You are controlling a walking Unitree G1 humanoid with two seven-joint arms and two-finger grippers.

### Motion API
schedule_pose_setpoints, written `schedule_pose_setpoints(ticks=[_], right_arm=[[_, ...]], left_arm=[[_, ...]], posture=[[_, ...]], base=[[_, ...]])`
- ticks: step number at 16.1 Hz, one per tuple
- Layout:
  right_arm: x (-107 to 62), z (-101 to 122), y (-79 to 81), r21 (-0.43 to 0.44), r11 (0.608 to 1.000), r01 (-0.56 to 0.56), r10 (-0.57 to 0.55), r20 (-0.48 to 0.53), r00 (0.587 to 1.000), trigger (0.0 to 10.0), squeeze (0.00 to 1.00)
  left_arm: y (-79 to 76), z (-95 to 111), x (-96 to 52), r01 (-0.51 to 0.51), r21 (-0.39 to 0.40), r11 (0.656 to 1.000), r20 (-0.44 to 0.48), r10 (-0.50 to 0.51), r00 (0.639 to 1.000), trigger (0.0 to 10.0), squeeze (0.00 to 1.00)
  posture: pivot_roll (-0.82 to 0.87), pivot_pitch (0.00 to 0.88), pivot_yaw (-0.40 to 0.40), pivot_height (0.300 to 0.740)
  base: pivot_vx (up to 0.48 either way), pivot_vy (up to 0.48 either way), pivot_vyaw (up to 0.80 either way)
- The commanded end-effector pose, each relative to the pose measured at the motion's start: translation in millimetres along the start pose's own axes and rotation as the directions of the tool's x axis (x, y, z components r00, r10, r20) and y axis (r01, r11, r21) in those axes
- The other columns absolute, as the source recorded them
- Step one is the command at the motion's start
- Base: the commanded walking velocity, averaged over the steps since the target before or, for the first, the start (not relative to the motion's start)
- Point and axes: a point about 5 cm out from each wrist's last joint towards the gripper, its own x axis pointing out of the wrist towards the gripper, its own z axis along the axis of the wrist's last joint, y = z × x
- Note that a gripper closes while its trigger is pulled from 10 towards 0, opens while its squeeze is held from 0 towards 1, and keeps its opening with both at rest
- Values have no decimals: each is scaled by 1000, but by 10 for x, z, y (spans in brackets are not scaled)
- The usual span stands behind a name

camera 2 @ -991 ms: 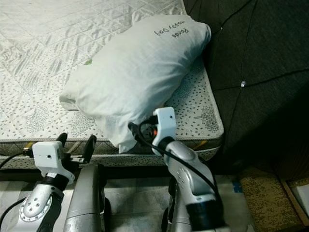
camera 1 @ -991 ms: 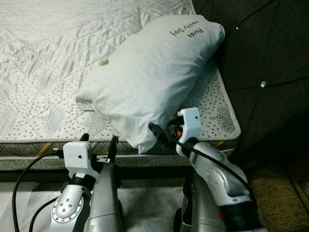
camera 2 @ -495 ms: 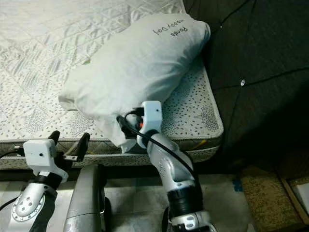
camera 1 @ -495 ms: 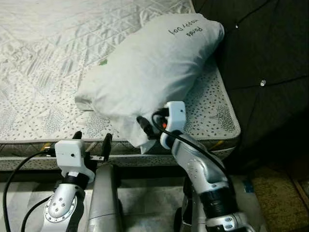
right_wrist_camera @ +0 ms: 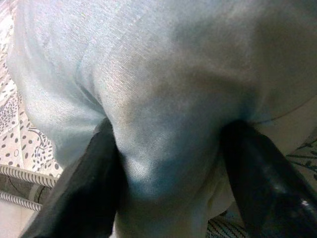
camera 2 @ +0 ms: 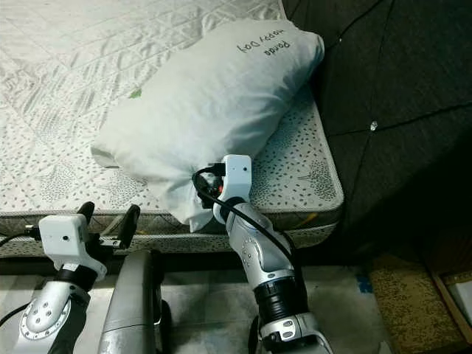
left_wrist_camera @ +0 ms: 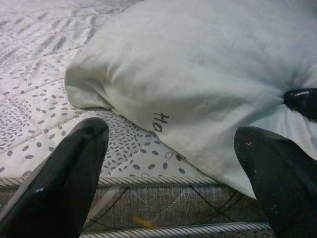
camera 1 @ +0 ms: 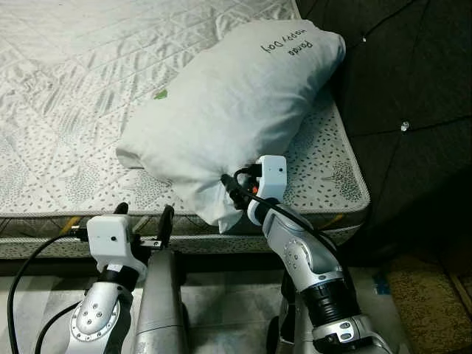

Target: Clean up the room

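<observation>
Right wrist view: right gripper (right_wrist_camera: 168,163) pinches the plump white fabric pillow (camera 1: 236,110)'s near corner; pillow lies on the quilted patterned mattress (camera 1: 66,110). Left gripper (camera 1: 144,221) hovers spread apart, empty, at the mattress edge.

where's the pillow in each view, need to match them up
Left eye view: pillow lies slantwise on the mattress, centre right.
Right eye view: centre, a little left.
Left wrist view: upper right half, beyond the open left gripper.
Right wrist view: close up, bunched between the right gripper.
Shared landmark: the pillow's near corner hanging over the mattress edge.
</observation>
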Motion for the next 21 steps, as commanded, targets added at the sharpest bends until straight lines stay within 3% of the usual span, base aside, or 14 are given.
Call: schedule_pose_setpoints(ticks=[1,10,12,15,16,17,18,21], right_arm=[[109,155,414,59,994,-91,88,51,995,0,0],[166,233,218,15,999,-44,42,92,995,0,0],[203,319,122,-80,997,-23,34,128,991,0,0],[256,530,-200,-127,988,92,-69,172,983,0,0],[256,723,-401,-143,979,144,-114,202,973,0,0],[245,849,-500,-151,973,174,-137,227,964,0,0],[197,1075,-691,-162,956,245,-194,280,940,0,0],[38,1401,-1102,-207,897,390,-306,347,887,0,0]], left_arm=[[39,3,-6,-7,12,1000,-7,7,1000,10000,0],[13,3,45,-11,8,1000,6,11,1000,10000,0],[11,2,50,-13,8,1000,7,12,1000,10000,0],[6,0,55,-16,6,1000,11,16,1000,10000,0],[5,-5,52,-18,6,1000,10,18,1000,10000,0],[5,-8,52,-18,6,1000,10,18,1000,10000,0],[7,-8,53,-19,6,1000,10,19,1000,10000,0],[9,-8,54,-20,7,1000,12,20,1000,10000,0]], posture=[[180,226,-5,543],[171,216,-19,543],[171,216,-19,543],[172,206,-28,543],[174,203,-29,543],[176,201,-30,543],[176,201,-30,543],[176,201,-30,543]], base=[[0,0,0],[0,0,0],[0,0,0],[0,0,0],[0,0,0],[0,0,0],[0,0,0],[0,0,0]])
